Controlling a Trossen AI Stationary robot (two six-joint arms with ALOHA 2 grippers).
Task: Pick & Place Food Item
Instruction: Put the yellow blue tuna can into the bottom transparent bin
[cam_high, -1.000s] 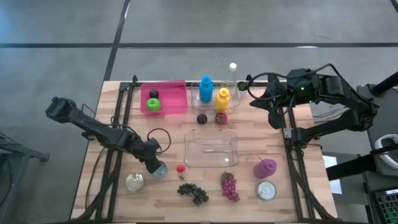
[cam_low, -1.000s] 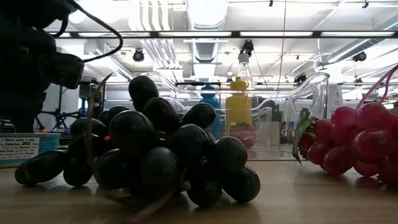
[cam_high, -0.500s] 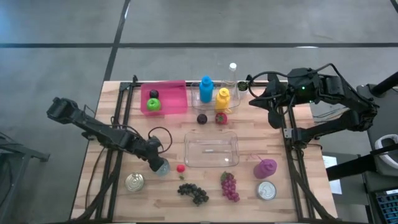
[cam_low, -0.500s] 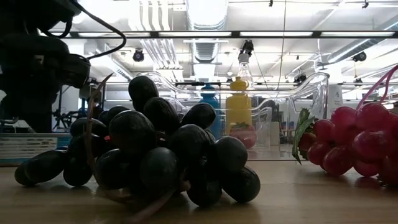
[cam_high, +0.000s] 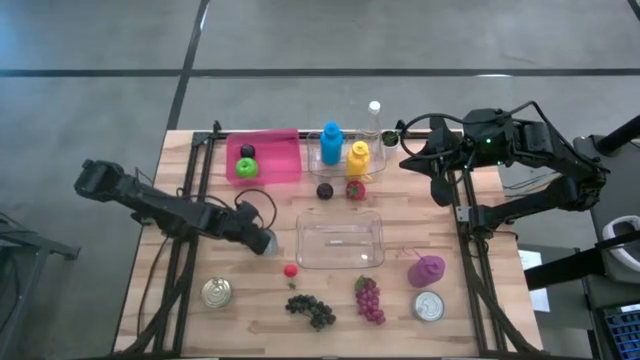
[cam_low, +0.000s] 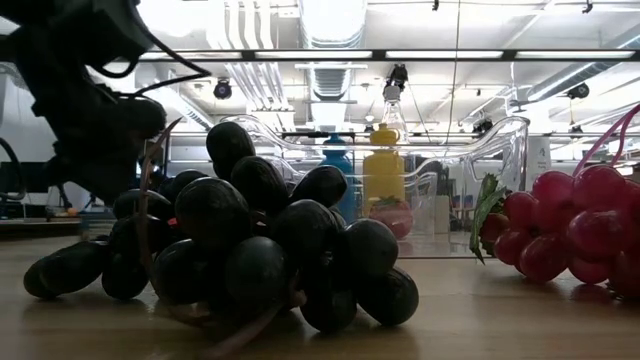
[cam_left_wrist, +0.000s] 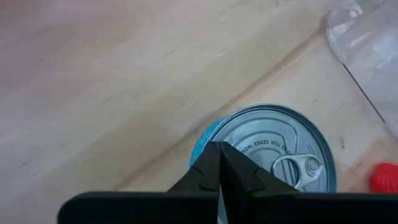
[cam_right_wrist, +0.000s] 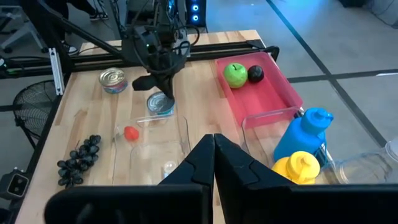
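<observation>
Can (cam_left_wrist: 267, 149), round, metal, blue-walled, stands upright on the wooden table (cam_high: 200, 190) just beside the clear tray's (cam_high: 340, 240) near-left corner; the left wrist view shows its ring-pull lid, its tab pointing toward a small red piece (cam_left_wrist: 385, 177). From above, the left gripper (cam_high: 262, 240) hides it, fingers pressed together over the lid, gripping nothing visible. Right gripper (cam_right_wrist: 214, 146), also pinched closed and empty, waits at the table's far right. Dark grapes (cam_low: 250, 240) fill the low view.
</observation>
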